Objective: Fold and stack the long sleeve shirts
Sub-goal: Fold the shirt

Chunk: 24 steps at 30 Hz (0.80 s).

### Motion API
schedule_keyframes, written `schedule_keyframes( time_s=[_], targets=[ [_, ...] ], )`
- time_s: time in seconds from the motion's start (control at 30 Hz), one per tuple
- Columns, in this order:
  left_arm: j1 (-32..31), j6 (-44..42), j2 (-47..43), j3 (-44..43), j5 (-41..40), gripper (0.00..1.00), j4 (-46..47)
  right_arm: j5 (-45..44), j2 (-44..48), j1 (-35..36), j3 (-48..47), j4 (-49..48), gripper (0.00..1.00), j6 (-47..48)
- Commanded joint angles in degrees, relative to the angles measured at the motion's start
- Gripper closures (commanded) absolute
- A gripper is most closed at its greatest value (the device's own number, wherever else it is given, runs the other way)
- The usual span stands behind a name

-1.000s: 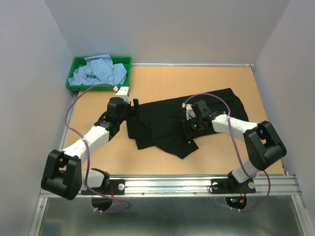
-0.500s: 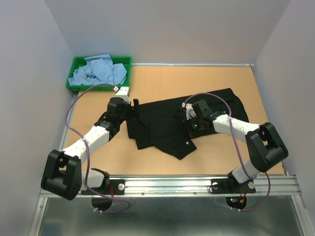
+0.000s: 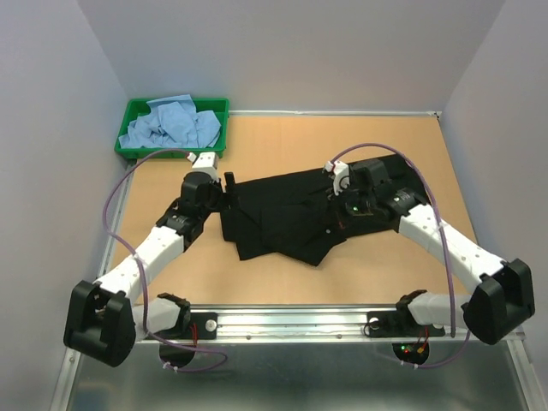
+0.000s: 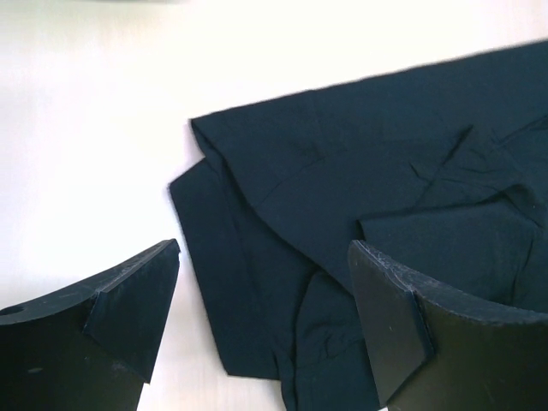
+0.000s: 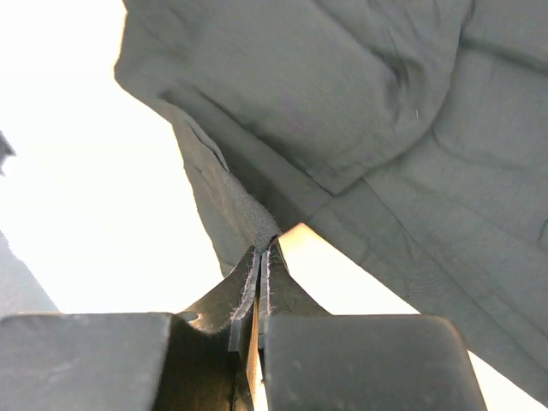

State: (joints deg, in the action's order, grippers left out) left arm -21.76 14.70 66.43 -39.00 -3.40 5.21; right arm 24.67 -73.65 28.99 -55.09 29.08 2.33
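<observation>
My left hand: open wide over the left end of the black shirt. I hold nothing in it.
Left fingers: one hangs over bare surface just beside the cloth's edge, the other over the cloth itself. I cannot tell whether either touches down.
My right hand: closed tight, pinching an edge of the black shirt between my fingertips.
Cloth at the pinch: it gathers into a narrow ridge running up from my fingertips, with bright surface showing on both sides of it.
Black shirt: lies across the middle of the surface, rumpled, with several layers overlapping. Its left end sits under my left hand, and its right end reaches toward the far right. A pointed flap sticks out on the near side, toward my bases.
Light blue shirts: heaped loosely in the green tray, unfolded.
Green tray: at the far left corner of the surface, well apart from the black shirt and beyond my left hand.
My arms: both reach inward, one from each side of the black shirt.
</observation>
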Motion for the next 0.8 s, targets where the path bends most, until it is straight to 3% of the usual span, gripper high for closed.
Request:
schedule_keyframes(
  time_s=[0.0,0.3,0.53,0.77],
  targets=[
    [-0.2,1.8,-7.0,-2.2,-7.3,0.08,-4.0,4.3,6.0,0.6,-4.6,4.3,0.99,2.4],
    [-0.1,1.8,-18.5,1.4,-14.3,0.09,-7.9,13.5,18.8,0.7,-6.5,5.1,1.00,1.3],
    [-0.1,3.7,-28.4,4.4,-17.4,0.09,-8.0,15.8,26.2,0.6,-7.7,7.7,1.00,1.7],
    [-0.1,3.7,-32.8,7.4,-18.7,0.09,-7.1,19.3,31.1,0.6,-8.5,10.2,1.00,0.9]
  ],
)
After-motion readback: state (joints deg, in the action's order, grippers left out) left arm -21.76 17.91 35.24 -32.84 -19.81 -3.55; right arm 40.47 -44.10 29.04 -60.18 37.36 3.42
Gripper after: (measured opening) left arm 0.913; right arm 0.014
